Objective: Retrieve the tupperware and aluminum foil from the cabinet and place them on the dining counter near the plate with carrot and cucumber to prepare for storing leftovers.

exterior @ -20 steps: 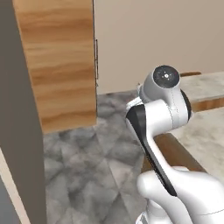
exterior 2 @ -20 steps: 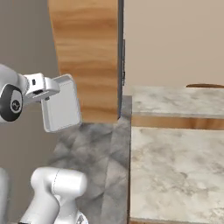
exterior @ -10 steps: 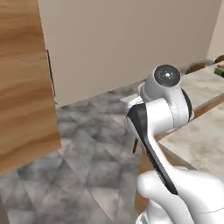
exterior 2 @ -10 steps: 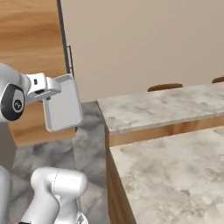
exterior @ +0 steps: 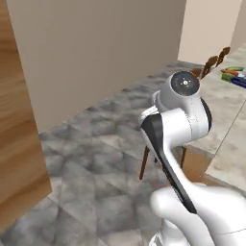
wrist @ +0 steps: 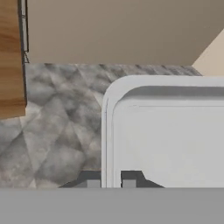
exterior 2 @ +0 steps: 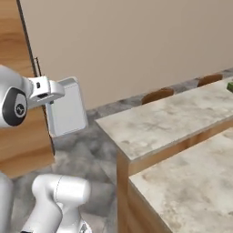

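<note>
My gripper (exterior 2: 51, 92) is shut on the rim of the tupperware (exterior 2: 68, 109), a pale grey translucent container held on edge in the air, left of the dining counter (exterior 2: 168, 123). In the hand view the tupperware (wrist: 170, 135) fills the right side, its flared rim pinched between the two fingertips (wrist: 93, 183). At the far end of the dining counter (exterior: 226, 103) lie small orange and green vegetables (exterior: 229, 73) with a dark blue thing (exterior: 239, 82) beside them, too small to identify. The cabinet is in view at the left.
A tall wooden cupboard (exterior 2: 20, 113) stands at the left, against a beige wall. Wooden stools (exterior 2: 157, 95) line the counter's far side, and one stool (exterior: 161, 161) stands close to the arm. Grey marbled floor (exterior: 96, 158) lies open between cupboard and counter.
The whole picture has shifted: the base has moved, the wooden cupboard has slid off to the left and the dining counter has come further into view. The gripper still holds the tupperware.
</note>
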You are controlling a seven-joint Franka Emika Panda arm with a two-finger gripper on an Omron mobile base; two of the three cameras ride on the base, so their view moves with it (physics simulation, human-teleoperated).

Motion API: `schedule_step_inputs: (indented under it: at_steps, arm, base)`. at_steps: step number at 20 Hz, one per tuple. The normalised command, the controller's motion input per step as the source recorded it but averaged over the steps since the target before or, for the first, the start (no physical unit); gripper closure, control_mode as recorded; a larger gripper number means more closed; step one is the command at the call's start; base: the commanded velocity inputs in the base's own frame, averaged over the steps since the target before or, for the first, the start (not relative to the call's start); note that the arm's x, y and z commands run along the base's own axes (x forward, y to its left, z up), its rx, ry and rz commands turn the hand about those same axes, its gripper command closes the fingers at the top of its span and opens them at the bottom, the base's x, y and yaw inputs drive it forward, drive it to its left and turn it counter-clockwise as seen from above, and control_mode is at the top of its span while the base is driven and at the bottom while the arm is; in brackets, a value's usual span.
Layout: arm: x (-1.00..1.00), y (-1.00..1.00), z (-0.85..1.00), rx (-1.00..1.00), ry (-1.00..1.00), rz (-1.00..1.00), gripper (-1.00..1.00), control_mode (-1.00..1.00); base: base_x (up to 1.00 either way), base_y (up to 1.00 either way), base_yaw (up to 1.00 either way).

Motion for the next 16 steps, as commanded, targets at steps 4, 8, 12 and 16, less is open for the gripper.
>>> schedule_step_inputs:
  at_steps: [4,8,12,16]
  arm:
    - [0.0,0.0,0.0,0.0,0.0,0.0,1.0,1.0]
    - [0.0,0.0,0.0,0.0,0.0,0.0,1.0,1.0]
    - [0.0,0.0,0.0,0.0,0.0,0.0,1.0,1.0]
    - [0.0,0.0,0.0,0.0,0.0,0.0,1.0,1.0]
  base:
    - [0.63,0.94,-0.45]
    - [0.81,0.5,-0.49]
    - [0.91,0.54,-0.51]
    - [0.78,0.86,-0.46]
